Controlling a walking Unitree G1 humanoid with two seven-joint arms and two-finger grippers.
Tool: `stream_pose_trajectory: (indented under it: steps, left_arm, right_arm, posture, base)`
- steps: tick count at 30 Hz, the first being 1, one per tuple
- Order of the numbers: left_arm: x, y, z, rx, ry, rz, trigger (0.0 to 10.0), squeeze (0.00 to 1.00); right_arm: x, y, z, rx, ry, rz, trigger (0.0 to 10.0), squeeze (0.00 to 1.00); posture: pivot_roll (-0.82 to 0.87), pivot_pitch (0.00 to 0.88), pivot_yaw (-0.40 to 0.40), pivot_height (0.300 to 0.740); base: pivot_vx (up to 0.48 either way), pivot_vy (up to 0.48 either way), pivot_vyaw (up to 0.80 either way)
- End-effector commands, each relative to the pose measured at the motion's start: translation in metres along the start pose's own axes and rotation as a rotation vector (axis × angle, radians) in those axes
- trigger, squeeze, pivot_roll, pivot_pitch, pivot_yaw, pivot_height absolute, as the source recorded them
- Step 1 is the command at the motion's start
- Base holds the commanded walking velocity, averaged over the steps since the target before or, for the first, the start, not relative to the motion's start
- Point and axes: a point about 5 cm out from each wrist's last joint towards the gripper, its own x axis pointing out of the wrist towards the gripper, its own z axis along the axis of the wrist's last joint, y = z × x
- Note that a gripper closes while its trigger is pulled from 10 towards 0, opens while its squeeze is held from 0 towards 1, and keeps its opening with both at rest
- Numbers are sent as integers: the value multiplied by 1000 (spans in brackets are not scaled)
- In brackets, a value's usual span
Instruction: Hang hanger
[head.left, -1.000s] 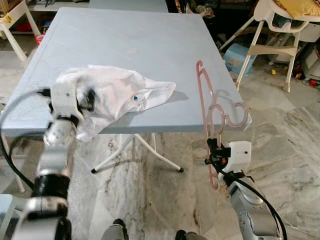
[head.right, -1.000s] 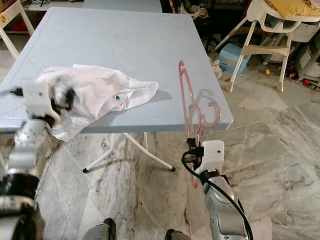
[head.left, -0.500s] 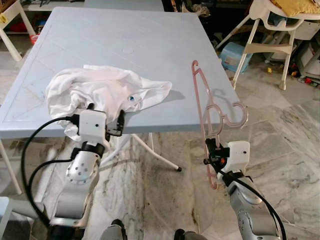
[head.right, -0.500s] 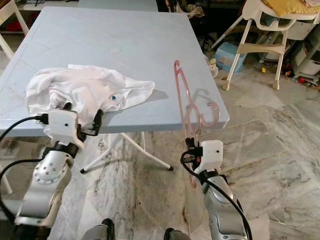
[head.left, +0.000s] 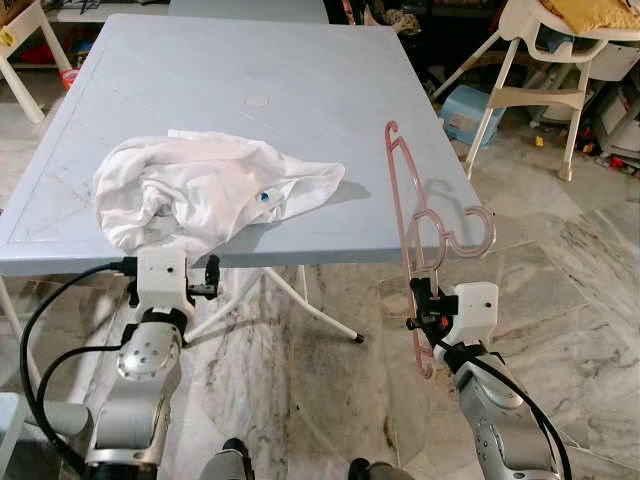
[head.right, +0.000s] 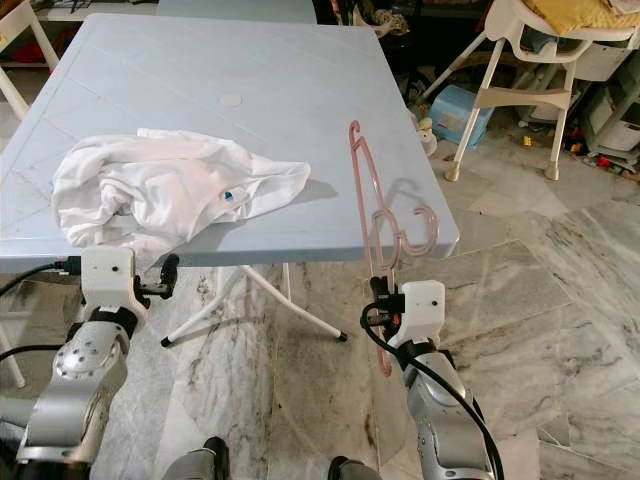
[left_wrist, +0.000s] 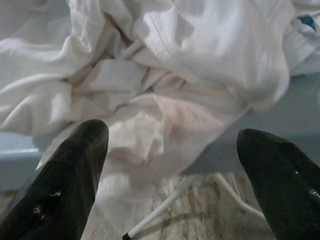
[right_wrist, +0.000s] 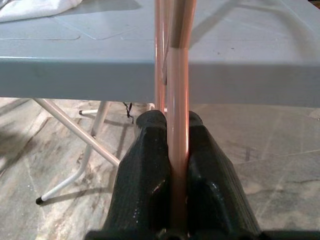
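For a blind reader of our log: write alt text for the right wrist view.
The right gripper has its two black fingers shut on a thin pink plastic hanger that rises upright in front of the pale blue plastic table. Marble floor and a white table leg lie below.

Home: high chair, folding table, marble floor.
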Motion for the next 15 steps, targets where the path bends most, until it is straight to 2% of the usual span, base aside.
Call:
stream_pose_trajectory:
  steps: [1,11,15]
  left_arm:
    - [8,8,-2,6,30,36,10000,1000]
    - [31,10,-2,11,42,37,10000,1000]
    - [46,12,-1,9,55,46,10000,1000]
  right_arm:
    - [-5,-2,-11,0,59,-5,10000,0]
    - [-9,-5,-12,-6,60,-17,10000,0]
    - [-10,-5,-12,-9,62,-21,10000,0]
  posture:
    - [11,162,-60,740]
    - [-20,159,-55,740]
    - [-20,159,-55,740]
  base:
    - [0,0,0]
    - [0,0,0]
    - [0,0,0]
